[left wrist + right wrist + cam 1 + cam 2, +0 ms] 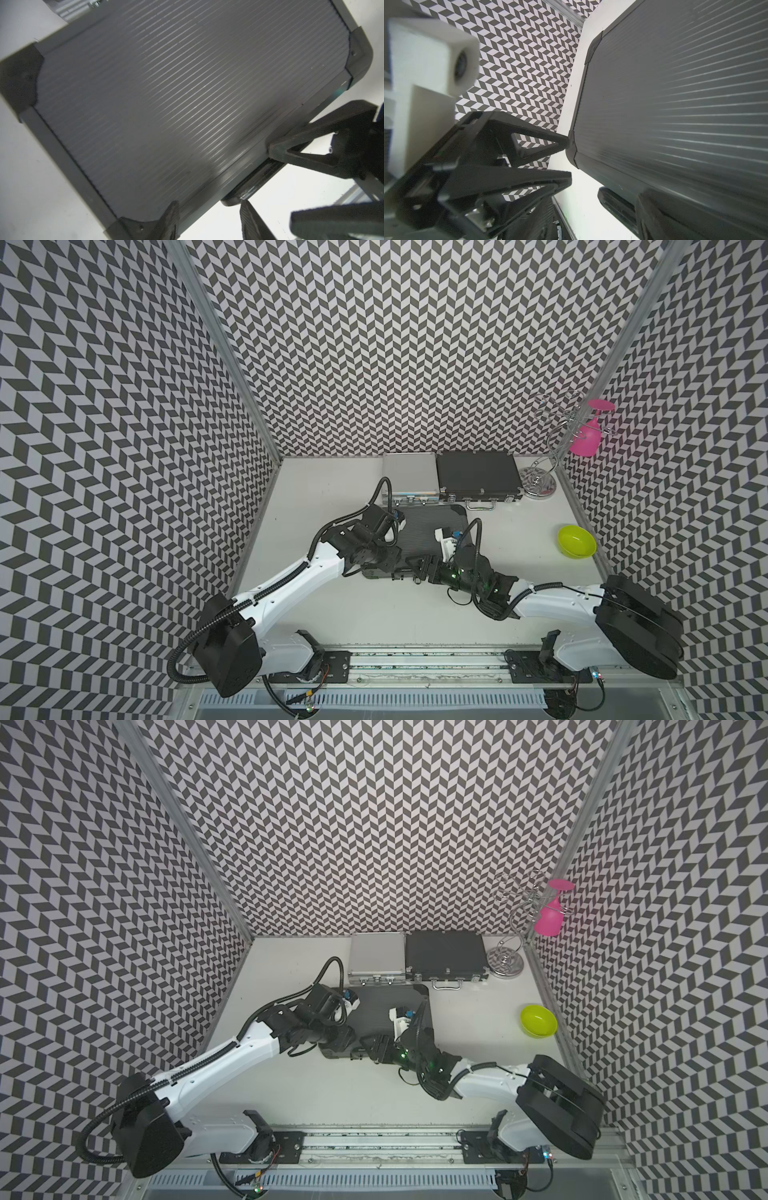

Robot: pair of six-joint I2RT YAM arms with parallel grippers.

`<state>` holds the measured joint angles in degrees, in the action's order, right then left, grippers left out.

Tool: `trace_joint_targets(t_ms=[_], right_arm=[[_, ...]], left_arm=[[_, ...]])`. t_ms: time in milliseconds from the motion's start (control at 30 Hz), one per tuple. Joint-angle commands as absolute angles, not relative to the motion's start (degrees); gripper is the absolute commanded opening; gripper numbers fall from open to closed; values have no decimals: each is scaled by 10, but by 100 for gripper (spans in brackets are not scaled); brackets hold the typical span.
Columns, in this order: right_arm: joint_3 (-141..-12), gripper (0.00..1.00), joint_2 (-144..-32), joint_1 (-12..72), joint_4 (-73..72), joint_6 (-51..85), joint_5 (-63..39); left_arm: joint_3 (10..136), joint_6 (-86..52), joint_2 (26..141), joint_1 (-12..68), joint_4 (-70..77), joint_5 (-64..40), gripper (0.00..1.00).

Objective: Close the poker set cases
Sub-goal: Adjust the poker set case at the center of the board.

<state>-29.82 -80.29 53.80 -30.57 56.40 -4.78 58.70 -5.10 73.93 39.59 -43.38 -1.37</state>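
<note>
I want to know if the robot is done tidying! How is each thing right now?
Ribbed black case: lid down, looks shut.
Silver case: shut.
Black case with silver fittings: shut.
Green bowl: upright, empty.
Pink glass: hanging upside down on the wire rack.
Left gripper: open.
Right gripper: open.

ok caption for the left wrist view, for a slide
Ribbed case, lid down, left tool open by its handle

top views overhead; wrist views close on ribbed case [166,104].
</note>
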Motion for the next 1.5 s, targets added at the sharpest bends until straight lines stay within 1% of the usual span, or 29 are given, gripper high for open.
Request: trace_joint_targets(t_ms=[0, 100, 167, 233, 333, 500, 533, 767, 800, 867, 1033, 1167, 1400, 1467], right_arm=[[-275, 64, -825, 536, -246, 576, -39], [-272, 64, -823, 535, -243, 582, -33], [-264, 63, -820, 530, -245, 587, -33], [-256, 64, -816, 523, -249, 589, -39], [-248, 64, -813, 517, -255, 592, -40], [-252, 63, -824, 513, -257, 593, -44], [-253, 63, -827, 514, -259, 592, -45], [-252, 63, -829, 511, -258, 595, -42], [-251, 63, -830, 510, -259, 595, -42], [-252, 63, -833, 509, -260, 595, -45], [-253, 63, -839, 508, -268, 597, -50], [-254, 62, -845, 507, -273, 597, -56], [-247, 62, -842, 503, -275, 599, -59], [-245, 62, -841, 502, -271, 599, -60]], left_arm=[[582, 22, 725, 398, -404, 32, 52], [563, 82, 715, 394, -383, 55, 52], [549, 123, 691, 393, -357, 33, 52], [496, 193, 631, 394, -300, -20, 52], [423, 266, 552, 397, -235, -50, 56], [380, 351, 526, 406, -241, -127, 59], [370, 359, 529, 417, -235, -121, 63], [352, 370, 572, 446, -215, -62, 66], [352, 365, 577, 446, -204, -46, 69], [352, 364, 588, 448, -188, -26, 70], [341, 360, 598, 456, -140, 1, 71], [335, 360, 617, 468, -117, 49, 71], [321, 363, 643, 471, -91, 70, 72], [320, 360, 654, 471, -82, 83, 70]])
